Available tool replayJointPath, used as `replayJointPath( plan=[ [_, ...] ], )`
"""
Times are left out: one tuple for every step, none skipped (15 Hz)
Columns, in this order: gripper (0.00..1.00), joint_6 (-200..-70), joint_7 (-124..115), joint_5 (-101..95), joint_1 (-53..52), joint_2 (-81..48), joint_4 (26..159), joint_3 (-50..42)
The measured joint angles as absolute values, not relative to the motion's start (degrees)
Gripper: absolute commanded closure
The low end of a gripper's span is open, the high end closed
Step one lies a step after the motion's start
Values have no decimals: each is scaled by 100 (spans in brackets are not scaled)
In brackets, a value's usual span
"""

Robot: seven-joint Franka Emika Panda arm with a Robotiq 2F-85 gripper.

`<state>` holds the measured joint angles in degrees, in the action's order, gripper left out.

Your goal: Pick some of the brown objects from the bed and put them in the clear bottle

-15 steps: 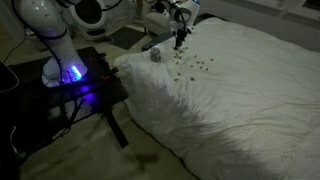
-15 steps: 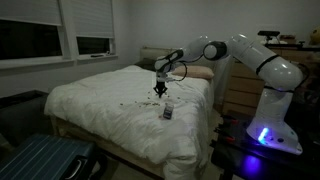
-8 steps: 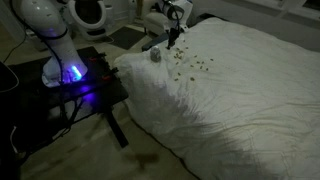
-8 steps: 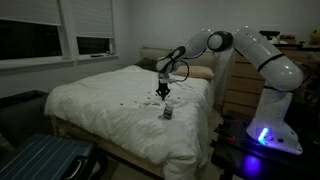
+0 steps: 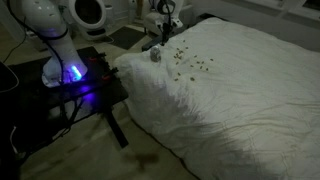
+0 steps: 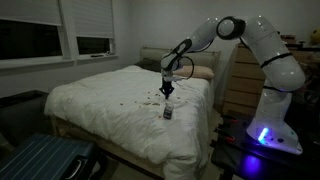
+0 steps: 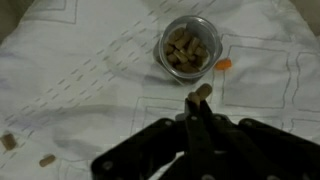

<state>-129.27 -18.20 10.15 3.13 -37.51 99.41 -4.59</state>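
Note:
The clear bottle [image 7: 189, 48] stands upright on the white bed [image 7: 90, 70] and holds several brown pieces. It also shows in both exterior views [image 5: 155, 55] [image 6: 167, 112]. My gripper [image 7: 198, 100] is shut on two brown objects [image 7: 204, 92] and hangs just short of the bottle's mouth, above the sheet. In both exterior views the gripper [image 5: 163, 41] [image 6: 167, 92] is above and beside the bottle. More brown objects [image 5: 190, 63] [image 6: 145, 100] lie scattered on the sheet, and two show at the lower left of the wrist view [image 7: 8, 142].
A small orange bit [image 7: 224, 65] lies on the sheet right of the bottle. A black table with a blue light [image 5: 75, 85] holds the robot base beside the bed. A pillow [image 6: 200, 72] lies at the bed's head. A blue case [image 6: 40, 158] stands on the floor.
The gripper has moved across the bed from over the scattered brown objects toward the bottle, staying shut. The arm has swung with it.

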Motion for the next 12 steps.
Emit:
replayJointPath(
  plan=[
    [99,-13002,-1820,1008,294,-3616,10113,-467],
    [99,-13054,-1821,999,271,-3496,10264,-479],
    [99,-13085,-1821,987,245,-3388,10393,-493],
    [99,-13107,-1822,973,226,-3292,10508,-498],
    [99,-13124,-1822,963,209,-3204,10613,-499],
    [99,-13135,-1822,955,194,-3128,10711,-499],
    [99,-13138,-1822,950,181,-3059,10804,-499],
    [99,-13138,-1822,948,169,-2998,10888,-499],
    [99,-13138,-1822,946,162,-2950,10963,-499],
    [99,-13139,-1822,946,159,-2906,11029,-499],
    [99,-13139,-1821,946,158,-2875,11085,-499],
    [99,-13139,-1821,946,158,-2854,11129,-499]
  ],
)
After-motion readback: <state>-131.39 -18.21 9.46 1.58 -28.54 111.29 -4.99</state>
